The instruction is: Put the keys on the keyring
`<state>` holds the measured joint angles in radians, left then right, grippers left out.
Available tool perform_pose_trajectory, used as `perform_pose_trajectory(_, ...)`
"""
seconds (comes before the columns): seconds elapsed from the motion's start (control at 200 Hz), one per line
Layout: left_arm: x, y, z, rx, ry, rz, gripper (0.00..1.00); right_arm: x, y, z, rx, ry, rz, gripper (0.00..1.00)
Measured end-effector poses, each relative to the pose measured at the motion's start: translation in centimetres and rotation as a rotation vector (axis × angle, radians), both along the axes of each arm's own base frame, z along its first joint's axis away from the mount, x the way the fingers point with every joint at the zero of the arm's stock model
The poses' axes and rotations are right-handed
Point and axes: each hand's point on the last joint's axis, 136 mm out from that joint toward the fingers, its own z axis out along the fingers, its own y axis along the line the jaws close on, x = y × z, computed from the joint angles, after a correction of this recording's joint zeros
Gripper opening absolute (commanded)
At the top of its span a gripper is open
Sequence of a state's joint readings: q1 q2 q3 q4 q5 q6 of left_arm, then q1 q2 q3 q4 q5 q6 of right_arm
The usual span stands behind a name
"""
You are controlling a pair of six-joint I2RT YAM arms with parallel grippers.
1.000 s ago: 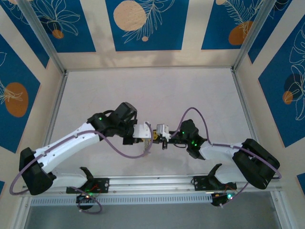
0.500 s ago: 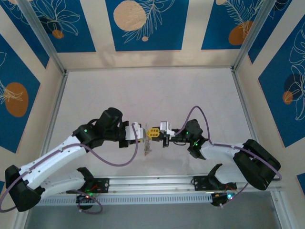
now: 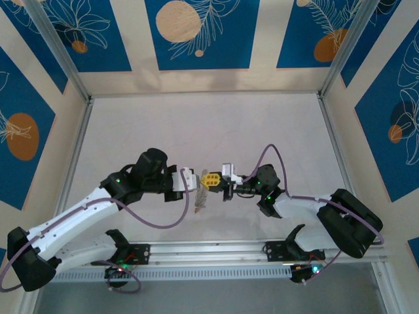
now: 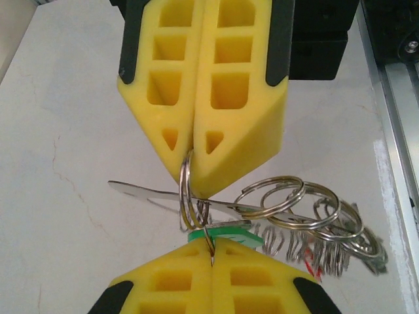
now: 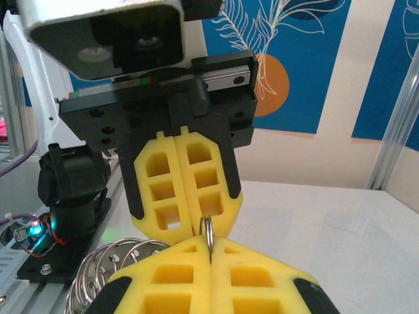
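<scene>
Pale tabletop (image 3: pixel 196 124); above its near centre, the right gripper (image 5: pixel 211 252) clenches its jaws on the silvery keyring (image 4: pixel 186 186), and the left gripper (image 4: pixel 213 252) pinches the tiny green-headed key (image 4: pixel 226 230), tip to tip. Threading looks underway; next, the key probably must slide along the wire.

The left arm (image 3: pixel 85 212) and right arm (image 3: pixel 301 206) have white shells and black joints, each with a green light (image 3: pixel 118 176). A purple cable (image 3: pixel 154 219) loops along each arm above the metal rail (image 3: pixel 209 247), where black bases (image 3: pixel 124 252) are bolted. The fingers (image 4: pixel 229 85) are yellow blocks with square hollows.
</scene>
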<state>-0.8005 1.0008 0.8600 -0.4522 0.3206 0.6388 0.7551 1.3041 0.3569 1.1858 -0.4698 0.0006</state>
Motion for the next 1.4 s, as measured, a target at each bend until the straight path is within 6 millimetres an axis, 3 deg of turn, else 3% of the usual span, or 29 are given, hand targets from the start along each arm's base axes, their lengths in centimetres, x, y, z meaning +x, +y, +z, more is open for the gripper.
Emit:
perform_pose_trajectory(0.31, -0.5, -0.6, -0.3, 0.008, -0.018, -0.036, 0.00, 0.4, 0.4, 0.0, 0.013, 0.017, -0.033, 0.00)
perform_pose_trajectory(0.435, -0.4, -0.3, -0.4, 0.014, -0.016, -0.025, 0.21, 0.5, 0.7, -0.3, 0.018, 0.025, -0.033, 0.00)
perform_pose_trajectory(0.655, -0.7, 1.6, 0.9, -0.024, -0.090, 0.045, 0.36, 0.6, 0.9, -0.6, 0.017, 0.027, -0.034, 0.00)
perform_pose_trajectory(0.81, -0.5, 2.4, 2.0, -0.057, -0.127, 0.073, 0.36, 0.3, 1.0, -0.7, 0.015, 0.025, -0.018, 0.00)
perform_pose_trajectory(1.02, -0.1, 2.0, 0.8, -0.039, -0.073, 0.071, 0.36, 0.0, 1.4, -0.9, 0.005, 0.028, 0.016, 0.00)
perform_pose_trajectory(1.21, -0.7, 1.2, 1.3, -0.089, -0.029, 0.038, 0.36, -0.1, 1.5, -0.9, 0.004, 0.025, 0.028, 0.00)
perform_pose_trajectory(1.395, -1.0, 0.8, 1.3, -0.111, 0.010, 0.018, 0.26, -0.7, 1.7, -1.0, 0.000, 0.013, 0.055, 0.00)
